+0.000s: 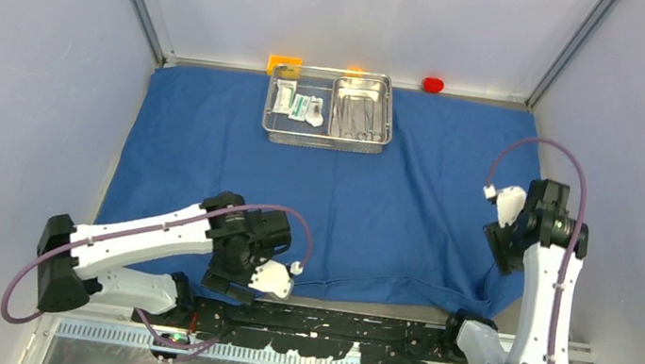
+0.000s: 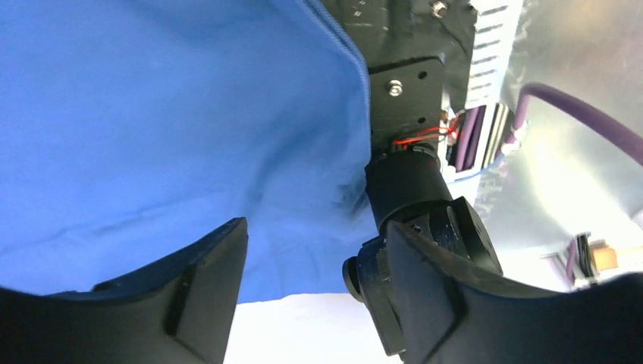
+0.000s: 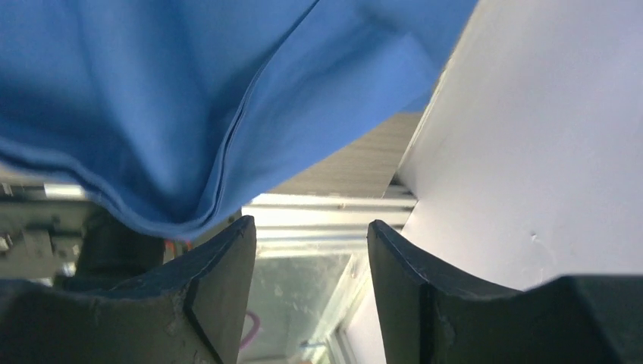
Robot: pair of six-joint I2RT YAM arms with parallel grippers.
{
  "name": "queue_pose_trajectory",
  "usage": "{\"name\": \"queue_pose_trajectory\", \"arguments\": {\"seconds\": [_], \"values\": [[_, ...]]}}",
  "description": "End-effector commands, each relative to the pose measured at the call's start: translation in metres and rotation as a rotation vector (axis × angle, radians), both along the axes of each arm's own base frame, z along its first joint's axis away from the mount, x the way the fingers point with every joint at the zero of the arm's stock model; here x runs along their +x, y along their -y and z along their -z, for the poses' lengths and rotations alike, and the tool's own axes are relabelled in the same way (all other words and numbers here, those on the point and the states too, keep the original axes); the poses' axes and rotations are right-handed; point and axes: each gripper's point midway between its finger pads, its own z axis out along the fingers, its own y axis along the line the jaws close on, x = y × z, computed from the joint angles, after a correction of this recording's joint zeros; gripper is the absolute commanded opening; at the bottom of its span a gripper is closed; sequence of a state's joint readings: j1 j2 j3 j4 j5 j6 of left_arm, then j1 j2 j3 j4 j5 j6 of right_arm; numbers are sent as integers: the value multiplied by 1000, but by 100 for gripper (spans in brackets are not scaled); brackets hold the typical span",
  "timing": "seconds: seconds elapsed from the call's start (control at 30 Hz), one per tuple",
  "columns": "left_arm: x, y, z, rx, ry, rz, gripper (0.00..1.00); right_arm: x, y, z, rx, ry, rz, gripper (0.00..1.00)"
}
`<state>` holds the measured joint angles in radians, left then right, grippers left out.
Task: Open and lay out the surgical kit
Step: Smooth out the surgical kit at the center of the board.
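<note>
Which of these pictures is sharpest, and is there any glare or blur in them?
Top view: sharpest, evenly lit, the wire-mesh basket clear on the blue cloth. Left wrist view: left fingers close and soft, bright glare on the metal at right. Right wrist view: right fingers dark, cloth folds blurred.

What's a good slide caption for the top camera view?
Blue cloth wrap lies spread open, wire-mesh basket standing at its far edge.

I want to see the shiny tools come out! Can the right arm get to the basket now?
Probably yes. The right gripper is open and empty, and only flat blue cloth lies between it and the basket. The basket sits far back, so it may be a long stretch.
</note>
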<state>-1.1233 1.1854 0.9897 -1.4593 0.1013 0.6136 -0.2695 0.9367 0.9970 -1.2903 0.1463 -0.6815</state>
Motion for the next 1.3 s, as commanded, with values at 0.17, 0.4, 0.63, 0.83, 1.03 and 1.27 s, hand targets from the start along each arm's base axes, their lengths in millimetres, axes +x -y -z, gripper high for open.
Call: {"name": "queue_pose_trajectory", "arguments": {"seconds": [0.17,0.4,0.63,0.83,1.03,1.27], "values": [[57,26,-53,-321,202,-116,98,126,70,-10,42,323,425,62],[127,57,-69,-540,289,-404,100,211,110,13,194,415,579,63],[198,58,-75,-701,336,-786,100,300,136,42,313,454,654,63],[237,30,-69,-742,344,-1008,100,359,152,66,327,475,662,63],[262,14,-61,-763,363,-1099,100,409,162,90,214,474,575,64],[279,13,-47,-749,340,-1145,100,450,161,89,214,548,526,68]]}}
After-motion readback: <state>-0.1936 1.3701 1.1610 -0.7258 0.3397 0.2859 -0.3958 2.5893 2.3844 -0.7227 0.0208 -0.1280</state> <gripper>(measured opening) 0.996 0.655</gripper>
